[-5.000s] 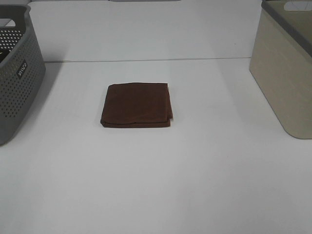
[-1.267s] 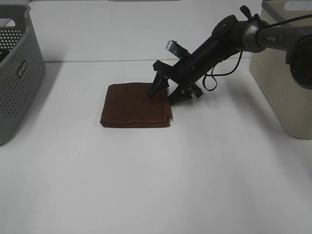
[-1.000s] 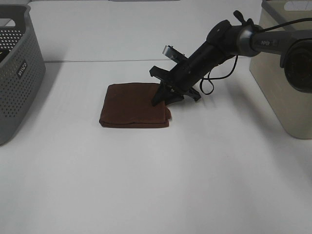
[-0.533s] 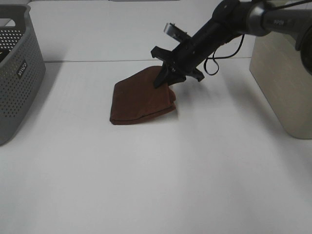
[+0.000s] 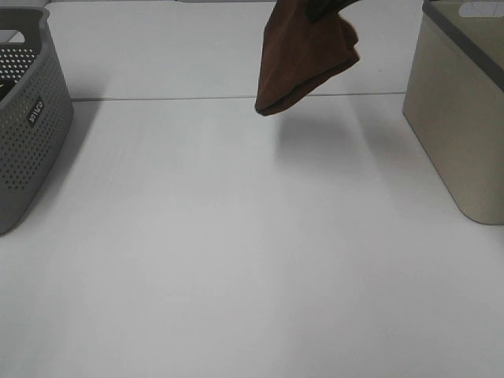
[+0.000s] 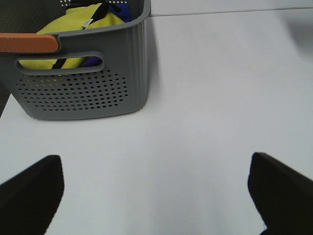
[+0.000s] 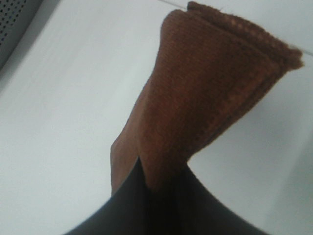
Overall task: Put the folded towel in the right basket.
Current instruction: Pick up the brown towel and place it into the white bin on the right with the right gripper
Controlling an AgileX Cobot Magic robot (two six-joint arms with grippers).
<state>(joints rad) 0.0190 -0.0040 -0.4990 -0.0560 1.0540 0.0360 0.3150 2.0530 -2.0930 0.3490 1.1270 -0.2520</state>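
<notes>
In the exterior high view the towel (image 5: 303,55) is seen hanging in the air to the left of the right basket (image 5: 457,118), well apart from it and clear of the table (image 5: 236,260). Its upper corner is cut off by the frame edge, so the grip is only partly shown here. The folds sag and splay downwards. From this it is judged to be light, soft and limp, not fragile, and liable to unfold if pinched by one layer only. It is best taken at a folded corner, through all layers. Half a second ago its lower edge lay on the table, further from the right basket. It has since been raised and brought closer. Five seconds ago it lay flat with no arm in view.

In the left wrist view the right basket is not shown. The left gripper (image 6: 154,161) is held over bare table with its jaws spread wide and nothing between them. A grey basket (image 6: 83,93) with yellow and blue contents stands beyond it.

In the right wrist view the right basket is again not seen. The right gripper (image 7: 156,191) is clamped on the towel (image 7: 210,93) at one corner. Several layers appear to be caught, and the rest hangs free above the table.
</notes>
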